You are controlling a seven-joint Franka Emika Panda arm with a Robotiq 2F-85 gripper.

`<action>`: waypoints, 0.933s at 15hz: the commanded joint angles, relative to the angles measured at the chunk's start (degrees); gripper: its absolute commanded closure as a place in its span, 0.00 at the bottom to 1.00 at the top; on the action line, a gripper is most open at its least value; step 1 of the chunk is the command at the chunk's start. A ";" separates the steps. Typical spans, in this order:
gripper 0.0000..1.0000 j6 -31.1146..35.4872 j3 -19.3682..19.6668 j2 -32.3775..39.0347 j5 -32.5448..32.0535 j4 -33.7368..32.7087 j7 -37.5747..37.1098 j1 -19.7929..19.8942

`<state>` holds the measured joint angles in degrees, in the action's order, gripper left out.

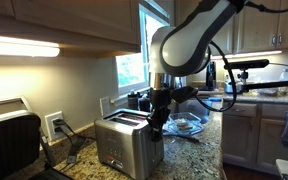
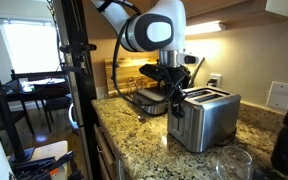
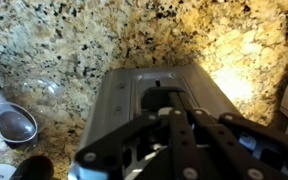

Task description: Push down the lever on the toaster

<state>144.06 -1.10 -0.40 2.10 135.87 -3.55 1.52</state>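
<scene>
A silver two-slot toaster (image 1: pixel 127 146) stands on the granite counter and shows in both exterior views (image 2: pixel 206 118). Its black lever (image 3: pixel 161 96) is on the narrow end face, seen from above in the wrist view. My gripper (image 1: pixel 158 122) hangs at that end of the toaster (image 2: pixel 175 95). In the wrist view the fingers (image 3: pixel 162 108) are shut together, with the tips resting on the lever. The toaster's end face (image 3: pixel 114 110) fills the middle of that view.
A black appliance (image 1: pixel 9 145) stands beside the toaster. A clear glass bowl (image 1: pixel 184 125) lies on the counter behind my gripper. A dark round object (image 3: pixel 14 122) and a glass (image 2: pixel 229 165) are near. A wall outlet (image 1: pixel 55 125) has a cord.
</scene>
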 commanded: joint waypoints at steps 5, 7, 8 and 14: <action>0.98 5.52 1.09 6.78 1.89 -0.64 1.47 -0.07; 0.98 6.42 0.98 8.34 2.63 -0.61 2.04 0.02; 0.98 6.61 0.90 9.17 3.15 -0.58 2.50 0.09; 0.98 7.24 0.78 11.73 4.71 -0.27 3.27 0.36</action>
<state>149.43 -0.36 8.54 5.32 134.93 -1.82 1.70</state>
